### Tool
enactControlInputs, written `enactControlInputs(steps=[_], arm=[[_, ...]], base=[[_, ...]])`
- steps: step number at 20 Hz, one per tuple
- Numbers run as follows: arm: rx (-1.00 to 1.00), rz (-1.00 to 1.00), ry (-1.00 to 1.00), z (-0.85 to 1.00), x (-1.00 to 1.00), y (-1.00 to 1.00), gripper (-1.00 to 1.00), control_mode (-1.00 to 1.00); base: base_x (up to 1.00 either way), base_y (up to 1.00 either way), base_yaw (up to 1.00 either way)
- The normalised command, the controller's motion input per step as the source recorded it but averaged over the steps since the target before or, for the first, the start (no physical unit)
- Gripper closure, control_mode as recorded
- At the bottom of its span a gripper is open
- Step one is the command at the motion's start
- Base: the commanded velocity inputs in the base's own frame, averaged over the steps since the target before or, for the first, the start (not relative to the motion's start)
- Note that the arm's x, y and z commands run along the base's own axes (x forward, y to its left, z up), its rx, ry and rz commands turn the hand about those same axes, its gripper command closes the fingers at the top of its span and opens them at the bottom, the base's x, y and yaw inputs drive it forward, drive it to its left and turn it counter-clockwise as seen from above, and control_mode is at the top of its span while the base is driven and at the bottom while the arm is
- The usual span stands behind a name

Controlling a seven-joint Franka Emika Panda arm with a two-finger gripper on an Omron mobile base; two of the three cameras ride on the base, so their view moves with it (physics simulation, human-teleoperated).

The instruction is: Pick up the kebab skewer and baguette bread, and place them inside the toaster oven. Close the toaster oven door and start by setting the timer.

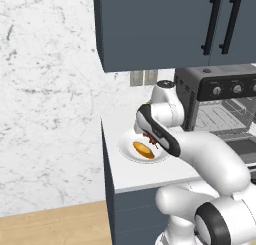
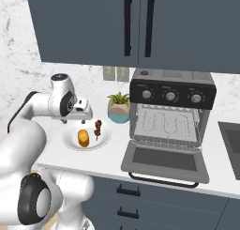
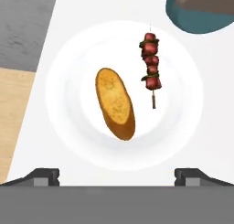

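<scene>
Released jaws are hovering above the plate [image 3: 59, 81]; the kebab skewer [image 3: 151, 67] and baguette bread [image 3: 115, 103] are lying parallel, long axes crossing the finger gap.

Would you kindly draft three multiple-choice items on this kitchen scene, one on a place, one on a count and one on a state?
1. Where does the small golden-orange baguette bread lie?
A. on the oven's wire rack
B. on the round white plate, beside the kebab skewer of dark red meat chunks
C. on the wooden floor

2. How many round knobs show on the front of the boxy black toaster oven?
A. one
B. three
C. five

3. How is the glass-windowed toaster oven door?
A. dropped open
B. shut
C. taken off

Answers: 1 B, as the hand view shows both, apart, on the plate below the open tool. 2 B, as the right base view shows three in a row. 3 A, as the door lies flat before the rack.
</scene>
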Motion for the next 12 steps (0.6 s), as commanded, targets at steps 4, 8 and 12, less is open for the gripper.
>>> enactControlInputs(steps=[4,8,12], arm=[[0.0,0.08,0.03,-0.46,0.26,0.11,-1.0,-1.0],[0.0,0.03,0.02,-0.43,0.39,0.04,-1.0,-1.0],[0.0,0.0,0.01,-0.41,0.39,0.0,-1.0,-1.0]], base=[[0.0,0.0,0.0],[0.0,0.0,0.0],[0.0,0.0,0.0]])
